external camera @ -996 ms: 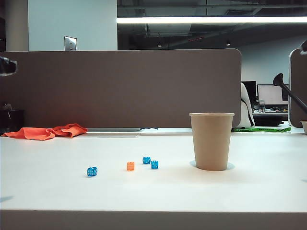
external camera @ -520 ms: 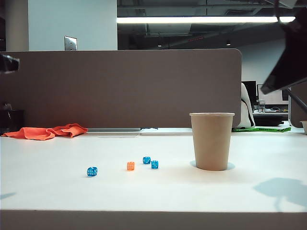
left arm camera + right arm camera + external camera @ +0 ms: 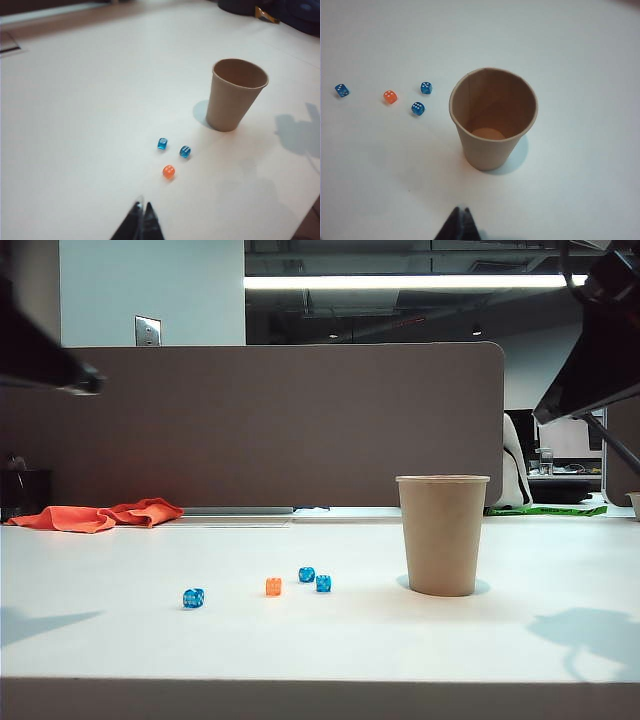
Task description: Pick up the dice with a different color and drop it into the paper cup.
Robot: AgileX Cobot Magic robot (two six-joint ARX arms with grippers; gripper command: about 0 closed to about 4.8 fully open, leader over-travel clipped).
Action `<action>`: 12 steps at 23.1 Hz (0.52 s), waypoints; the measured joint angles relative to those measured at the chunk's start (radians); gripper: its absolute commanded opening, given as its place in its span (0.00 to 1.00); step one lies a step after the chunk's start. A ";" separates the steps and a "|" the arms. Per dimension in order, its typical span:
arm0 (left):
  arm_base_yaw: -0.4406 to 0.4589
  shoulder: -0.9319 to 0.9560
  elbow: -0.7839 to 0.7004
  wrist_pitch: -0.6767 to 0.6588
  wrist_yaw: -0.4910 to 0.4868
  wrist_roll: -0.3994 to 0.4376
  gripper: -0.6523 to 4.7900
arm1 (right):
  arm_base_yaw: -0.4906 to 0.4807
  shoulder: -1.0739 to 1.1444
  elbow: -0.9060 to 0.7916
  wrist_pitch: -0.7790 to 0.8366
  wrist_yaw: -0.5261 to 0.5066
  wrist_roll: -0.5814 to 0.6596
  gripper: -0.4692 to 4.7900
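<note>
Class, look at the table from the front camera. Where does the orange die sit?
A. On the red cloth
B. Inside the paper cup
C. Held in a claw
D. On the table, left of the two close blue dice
D. The orange die lies on the white table, just left of the paired blue dice; the paper cup is empty.

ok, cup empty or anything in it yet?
Empty. The right wrist view looks straight into the cup: bare bottom, and the orange die sits on the table.

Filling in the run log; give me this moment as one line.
phase: approach | left gripper: shut, above table | right gripper: shut, above table | orange die: on table | cup: upright, empty
</note>
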 measured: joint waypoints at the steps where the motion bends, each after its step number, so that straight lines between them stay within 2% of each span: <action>1: 0.000 0.057 0.037 -0.005 0.006 0.000 0.11 | 0.000 0.000 0.000 0.002 0.003 0.000 0.09; 6: -0.012 0.257 0.173 -0.045 0.006 0.017 0.11 | 0.000 0.000 0.000 0.005 0.021 0.003 0.09; 8: -0.027 0.311 0.191 -0.047 0.027 0.115 0.11 | 0.000 0.000 0.000 0.006 0.023 0.003 0.09; 9: -0.031 0.325 0.190 -0.051 0.076 0.232 0.11 | 0.000 0.000 0.000 0.006 0.024 0.003 0.09; 12: -0.034 0.338 0.190 -0.052 0.126 0.361 0.11 | 0.000 0.000 0.000 0.006 0.024 0.003 0.09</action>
